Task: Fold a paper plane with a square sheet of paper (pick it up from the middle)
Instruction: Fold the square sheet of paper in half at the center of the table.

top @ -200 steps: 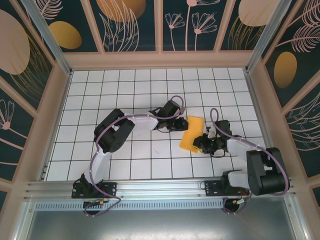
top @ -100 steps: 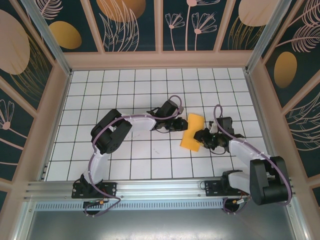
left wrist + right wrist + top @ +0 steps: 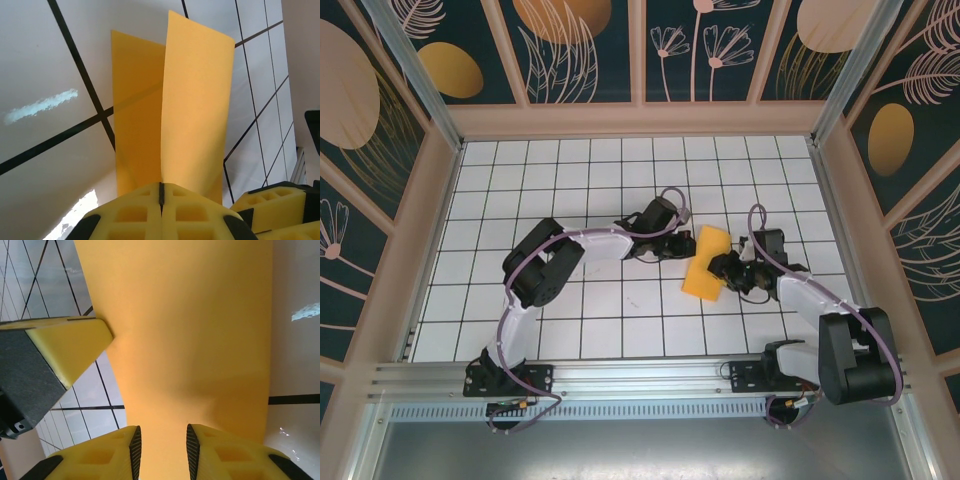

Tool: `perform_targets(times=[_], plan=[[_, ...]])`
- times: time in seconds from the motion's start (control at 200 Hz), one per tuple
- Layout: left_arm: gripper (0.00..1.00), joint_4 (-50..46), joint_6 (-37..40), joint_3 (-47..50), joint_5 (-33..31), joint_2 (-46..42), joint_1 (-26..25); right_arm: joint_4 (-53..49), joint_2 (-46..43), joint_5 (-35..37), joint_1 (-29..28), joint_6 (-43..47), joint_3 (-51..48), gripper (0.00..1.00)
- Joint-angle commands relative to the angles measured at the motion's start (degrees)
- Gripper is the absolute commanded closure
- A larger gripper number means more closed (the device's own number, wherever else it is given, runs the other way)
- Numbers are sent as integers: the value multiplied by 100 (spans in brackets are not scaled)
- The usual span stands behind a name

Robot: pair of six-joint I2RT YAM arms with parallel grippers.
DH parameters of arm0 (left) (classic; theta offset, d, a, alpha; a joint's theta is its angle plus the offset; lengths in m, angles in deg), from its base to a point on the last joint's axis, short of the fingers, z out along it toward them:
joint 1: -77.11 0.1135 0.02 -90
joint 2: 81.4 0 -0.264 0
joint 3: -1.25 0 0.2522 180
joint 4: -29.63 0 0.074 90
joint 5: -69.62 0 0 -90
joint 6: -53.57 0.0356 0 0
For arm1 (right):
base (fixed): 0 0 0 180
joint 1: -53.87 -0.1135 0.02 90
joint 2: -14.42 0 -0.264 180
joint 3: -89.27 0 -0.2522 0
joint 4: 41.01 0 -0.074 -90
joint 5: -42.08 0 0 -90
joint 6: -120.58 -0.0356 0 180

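Left hand [image 3: 161, 194] clamps the square sheet of paper [image 3: 196, 100]; right hand [image 3: 163, 439] stands slightly open.

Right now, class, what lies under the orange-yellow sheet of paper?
The white tiled table shows all around the sheet of paper. The part of it directly beneath is covered, so anything lying there cannot be seen.

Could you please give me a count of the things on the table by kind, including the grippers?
Orange-yellow sheet of paper: 1
Grippers: 2 (left gripper, right gripper)
Total: 3
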Motion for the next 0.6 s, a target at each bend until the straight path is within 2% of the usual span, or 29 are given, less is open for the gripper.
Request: perform_targets(times=[0.0,0.07,0.375,0.595], plan=[[96,-240,318,-298,-125,225,17,-163,-109,-180,-30,99,22,67],[96,-468,449,-399,-298,286,20,-170,-143,-228,-28,96,-92,67],[97,-595,618,-665,-263,596,20,-249,-304,-288,-26,104,-249,68],[97,-828,821,-730,-479,625,16,-243,-295,-339,-26,124,-249,69]])
